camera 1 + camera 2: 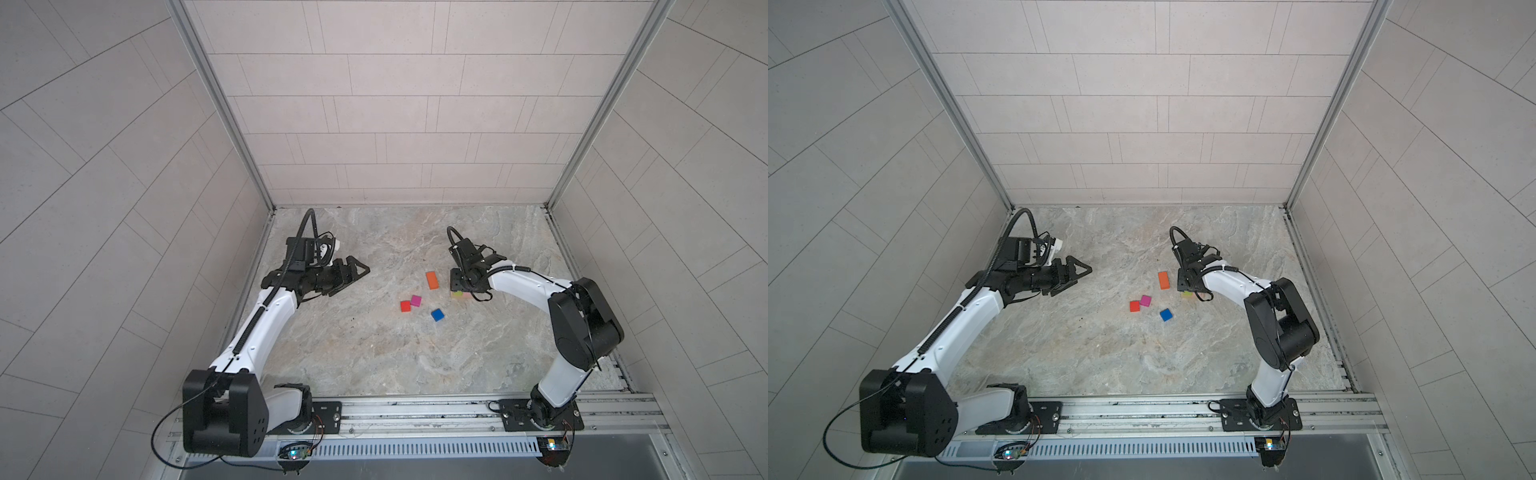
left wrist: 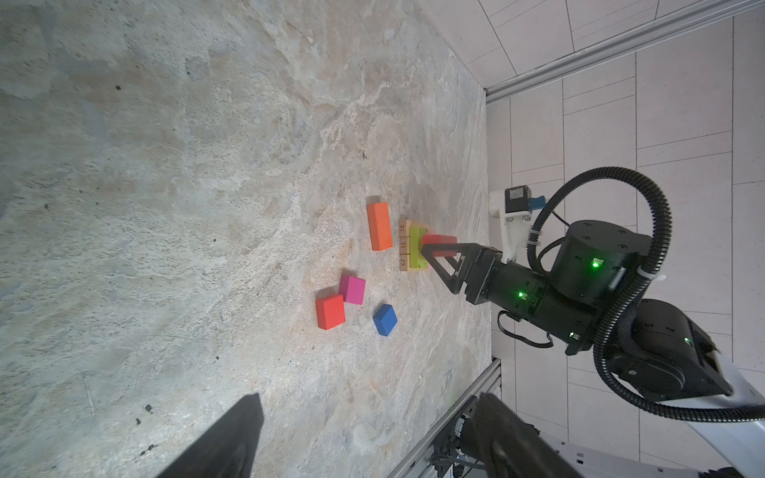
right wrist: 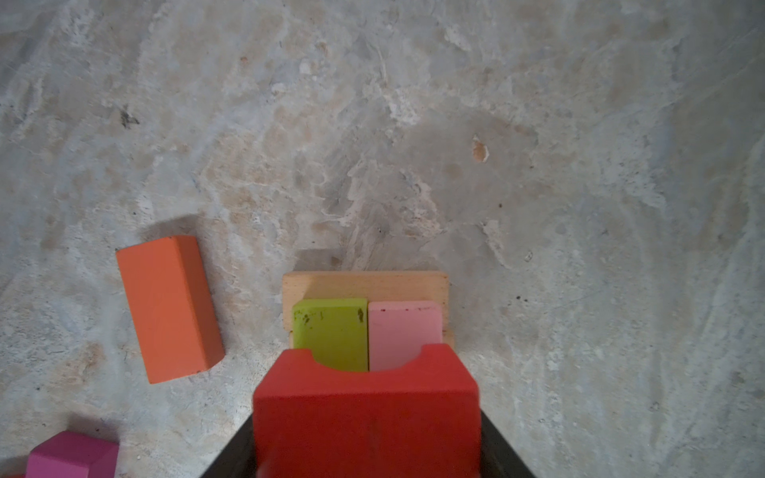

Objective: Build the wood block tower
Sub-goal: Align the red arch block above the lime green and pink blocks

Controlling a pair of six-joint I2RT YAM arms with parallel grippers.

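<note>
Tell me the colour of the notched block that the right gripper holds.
The notched block is red, clearest in the right wrist view.

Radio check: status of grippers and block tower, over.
Left gripper open, idle. Right gripper holds red notched wooden block over lime oblong and pink oblong. Nothing blocking.

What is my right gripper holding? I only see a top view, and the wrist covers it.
Observer: The right wrist view shows the right gripper shut on a red notched wooden block.
Operator: What sits below it?
Observer: A lime wooden oblong and a pink wooden oblong lie side by side on marked tan wooden bars.
Operator: Has it landed?
Observer: The left wrist view shows it directly over that pair; whether it touches, I cannot tell.
</note>
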